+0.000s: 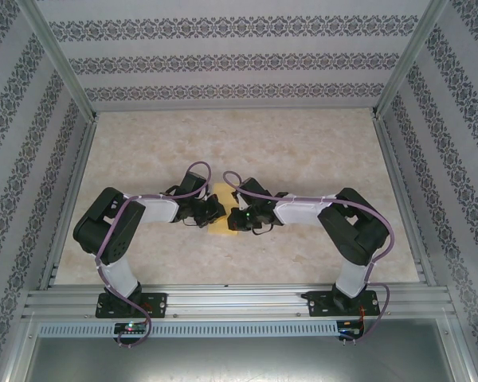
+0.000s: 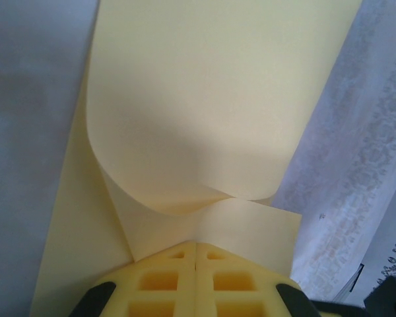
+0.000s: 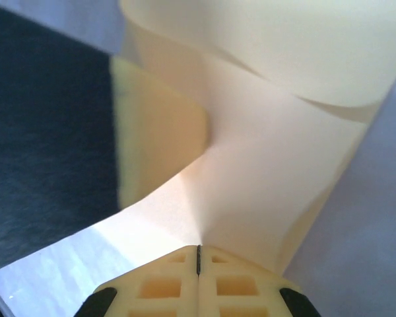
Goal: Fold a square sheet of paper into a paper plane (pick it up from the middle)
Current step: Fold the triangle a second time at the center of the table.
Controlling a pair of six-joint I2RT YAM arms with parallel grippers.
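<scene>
The square sheet of paper (image 1: 221, 213), pale yellow-orange, lies between my two grippers on the middle of the table. My left gripper (image 1: 213, 212) is shut on one edge of it. In the left wrist view the sheet (image 2: 224, 99) rises from the closed fingertips (image 2: 196, 243) and curls over in a broad loop. My right gripper (image 1: 239, 220) is shut on the opposite edge. In the right wrist view the paper (image 3: 270, 152) fans out from the pinched tips (image 3: 198, 247) and bends upward. The paper plane is out of view.
The marbled tabletop (image 1: 303, 151) is ringed by aluminium rails (image 1: 239, 298) and patterned walls (image 1: 223, 64). The two arms meet close together at mid-table. A dark body (image 3: 46, 132) sits just left of the paper in the right wrist view.
</scene>
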